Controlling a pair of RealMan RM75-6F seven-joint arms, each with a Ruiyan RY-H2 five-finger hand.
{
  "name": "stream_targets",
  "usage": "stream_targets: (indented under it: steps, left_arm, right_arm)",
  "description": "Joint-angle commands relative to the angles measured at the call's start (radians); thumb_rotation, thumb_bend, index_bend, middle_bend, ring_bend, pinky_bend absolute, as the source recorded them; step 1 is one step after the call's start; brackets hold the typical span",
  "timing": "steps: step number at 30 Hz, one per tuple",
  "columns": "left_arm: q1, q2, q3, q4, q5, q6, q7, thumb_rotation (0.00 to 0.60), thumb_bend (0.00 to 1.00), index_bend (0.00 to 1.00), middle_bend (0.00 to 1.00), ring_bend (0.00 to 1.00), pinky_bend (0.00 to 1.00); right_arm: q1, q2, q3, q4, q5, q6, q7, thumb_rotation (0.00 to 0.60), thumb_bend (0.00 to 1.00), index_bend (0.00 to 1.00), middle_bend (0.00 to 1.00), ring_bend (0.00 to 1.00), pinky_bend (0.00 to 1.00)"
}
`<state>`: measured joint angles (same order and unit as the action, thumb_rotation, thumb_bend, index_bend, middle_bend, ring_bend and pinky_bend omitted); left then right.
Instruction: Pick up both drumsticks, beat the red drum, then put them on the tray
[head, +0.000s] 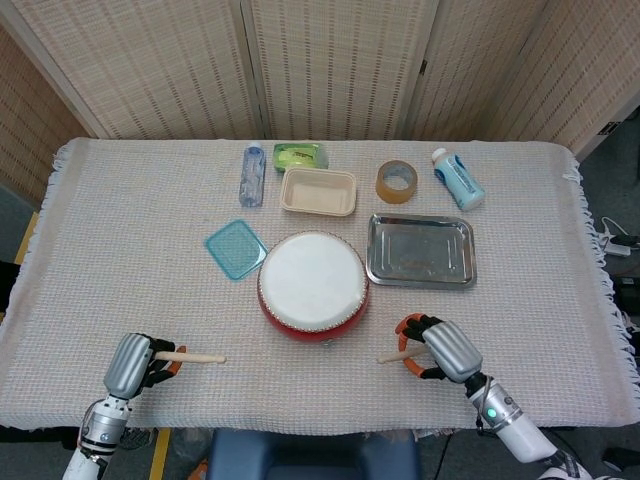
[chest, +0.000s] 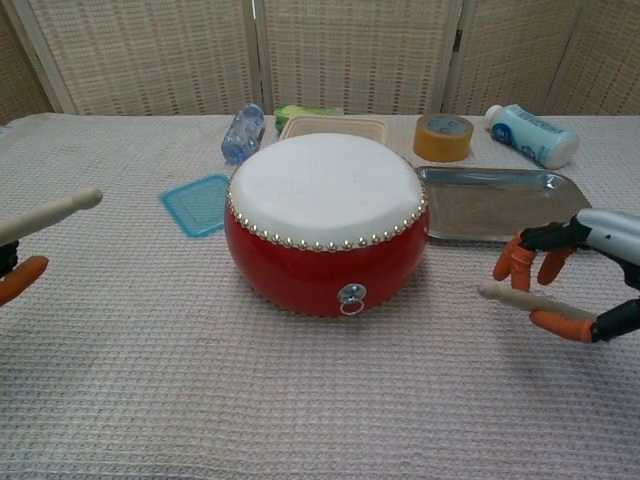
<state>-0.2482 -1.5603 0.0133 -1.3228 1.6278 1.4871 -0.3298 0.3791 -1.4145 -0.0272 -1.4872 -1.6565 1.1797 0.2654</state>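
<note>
The red drum (head: 312, 283) (chest: 325, 220) with its white skin stands mid-table, and the steel tray (head: 420, 250) (chest: 505, 203) lies just right of it, holding nothing. My left hand (head: 133, 365) (chest: 14, 275) grips a wooden drumstick (head: 190, 357) (chest: 48, 215) near the front left edge, tip pointing right toward the drum. My right hand (head: 440, 350) (chest: 575, 275) holds the other drumstick (head: 391, 357) (chest: 523, 299) lifted off the cloth, front right of the drum, tip pointing left.
Behind the drum sit a teal lid (head: 236, 248), a water bottle (head: 251, 175), a green packet (head: 300, 155), a beige container (head: 318, 191), a tape roll (head: 396, 181) and a white-blue bottle (head: 458, 178). Woven screens close off the back.
</note>
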Motion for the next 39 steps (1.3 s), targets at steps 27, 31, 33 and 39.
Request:
stream_targets:
  steps: [27,31,33,39]
  left_arm:
    - [0.000,0.005,0.014,-0.012,0.021,-0.008,0.020,0.600,0.50,1.00,1.00,1.00,1.00]
    - [0.000,0.006,0.018,-0.007,0.024,-0.009,0.018,0.600,0.50,1.00,1.00,1.00,1.00]
    - [0.000,0.008,0.020,-0.007,0.026,-0.011,0.018,0.600,0.50,1.00,1.00,1.00,1.00]
    - [-0.001,0.012,0.022,-0.012,0.033,-0.006,0.024,0.600,0.50,1.00,1.00,1.00,1.00]
  right_arm:
    - [0.071,-0.147,-0.115,0.681,-0.083,0.108,1.822,0.600,0.32,0.47,0.35,0.28,0.38]
    - [0.060,-0.175,-0.125,0.746,-0.082,0.133,1.868,0.600,0.26,0.44,0.35,0.28,0.38]
    - [0.059,-0.181,-0.128,0.765,-0.082,0.143,1.884,0.600,0.26,0.44,0.35,0.29,0.38]
    - [0.061,-0.200,-0.144,0.808,-0.096,0.176,1.895,0.600,0.22,0.45,0.35,0.30,0.38]
